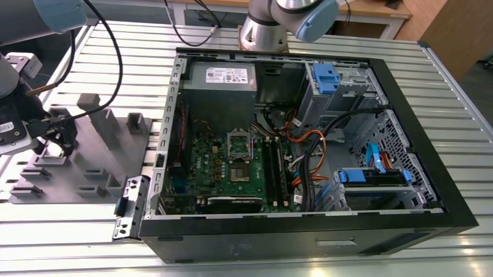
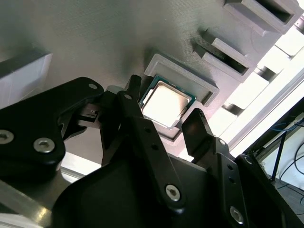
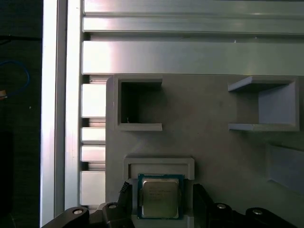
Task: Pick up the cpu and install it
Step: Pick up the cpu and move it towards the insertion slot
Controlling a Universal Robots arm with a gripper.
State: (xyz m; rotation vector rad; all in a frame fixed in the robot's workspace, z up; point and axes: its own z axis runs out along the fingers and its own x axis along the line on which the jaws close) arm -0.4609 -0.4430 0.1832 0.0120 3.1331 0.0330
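Claw: the claw is spread apart and grips nothing. In the exterior view it hangs low over the grey tray, on the exterior view's left.
Fingers: the two black fingers stand one on each side of the chip. There is a small gap between each finger and the chip.
Chip: the chip lies flat in a small square pocket of the tray, with its pale shiny top facing up. The pocket has a raised grey rim around it.
Tray: it lies on the table, just beside the computer case. More pockets and blocks stick up from it.
Table: the table is made of long silver metal slats.
Computer case: the big black computer case lies open on its side, with wires of many colours inside.
Green board: the green board lies at the bottom of the case, with a shiny metal frame on it, well apart from the chip.
Arm: the arm's round base stands on the table behind the case.
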